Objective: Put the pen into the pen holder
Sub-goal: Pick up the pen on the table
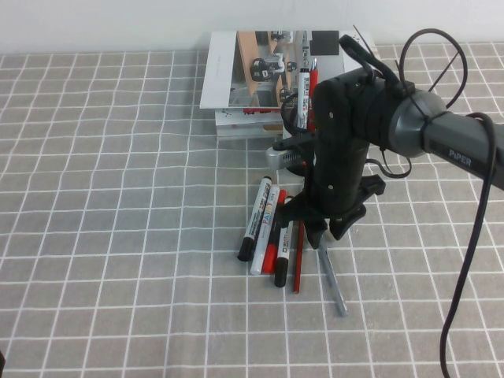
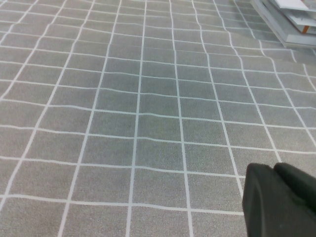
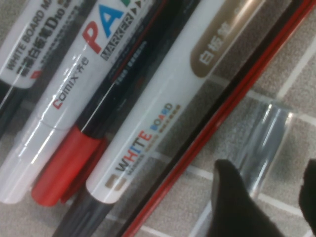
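Observation:
The grey pen (image 1: 334,282) lies on the checked cloth, just right of the red pencil (image 1: 299,264). My right gripper (image 1: 323,234) is down over the pen's upper end, open. In the right wrist view its black fingertips (image 3: 236,205) stand on either side of the pen (image 3: 266,143), not closed on it. The pen holder is mostly hidden behind my right arm; only a bit of its rim (image 1: 276,155) shows, with two markers (image 1: 303,87) standing up out of it. My left gripper (image 2: 276,195) is shut and empty above bare cloth, out of the high view.
Three fat white markers (image 1: 260,220) lie side by side left of the pencil, close to the pen; they also show in the right wrist view (image 3: 148,123). A stack of books (image 1: 252,87) lies behind the holder, also seen in the left wrist view (image 2: 291,22).

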Robot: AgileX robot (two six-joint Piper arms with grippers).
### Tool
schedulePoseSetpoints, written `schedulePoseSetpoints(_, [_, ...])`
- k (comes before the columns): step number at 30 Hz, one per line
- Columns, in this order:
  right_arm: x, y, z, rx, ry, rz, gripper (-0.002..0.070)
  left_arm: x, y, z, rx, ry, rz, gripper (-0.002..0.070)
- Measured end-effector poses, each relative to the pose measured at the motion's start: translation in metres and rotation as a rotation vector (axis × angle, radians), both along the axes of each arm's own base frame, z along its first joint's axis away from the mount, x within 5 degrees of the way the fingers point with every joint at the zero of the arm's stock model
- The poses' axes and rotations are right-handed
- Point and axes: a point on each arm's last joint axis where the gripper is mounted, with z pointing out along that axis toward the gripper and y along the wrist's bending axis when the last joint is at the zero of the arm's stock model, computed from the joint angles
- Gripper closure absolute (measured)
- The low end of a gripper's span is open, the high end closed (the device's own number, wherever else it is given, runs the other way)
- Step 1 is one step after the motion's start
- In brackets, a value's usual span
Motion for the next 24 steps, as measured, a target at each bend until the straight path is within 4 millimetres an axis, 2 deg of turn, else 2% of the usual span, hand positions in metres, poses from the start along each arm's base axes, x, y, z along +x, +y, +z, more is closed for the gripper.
schedulePoseSetpoints(13, [0.001, 0.001, -0.008, -0.011, 0.016, 0.002, 0.0432, 0.000, 0.002, 0.000, 0.070, -0.003, 0.005, 0.0678])
schedulePoseSetpoints(15, [0.002, 0.001, -0.009, -0.015, 0.015, 0.003, 0.0474, 0.000, 0.002, 0.000, 0.072, -0.003, 0.005, 0.0678])
schedulePoseSetpoints(18, [0.003, 0.000, -0.008, -0.016, -0.002, 0.008, 0.0600, 0.000, 0.003, 0.000, 0.074, -0.004, 0.005, 0.0678])
schedulePoseSetpoints(21, [0.004, 0.004, 0.007, 0.051, -0.068, 0.003, 0.0617, 0.000, 0.003, 0.000, 0.074, -0.004, 0.005, 0.0678])
schedulePoseSetpoints(24, [0.002, 0.007, 0.046, 0.178, -0.216, 0.041, 0.0617, 0.000, 0.003, 0.000, 0.074, -0.004, 0.005, 0.0678])
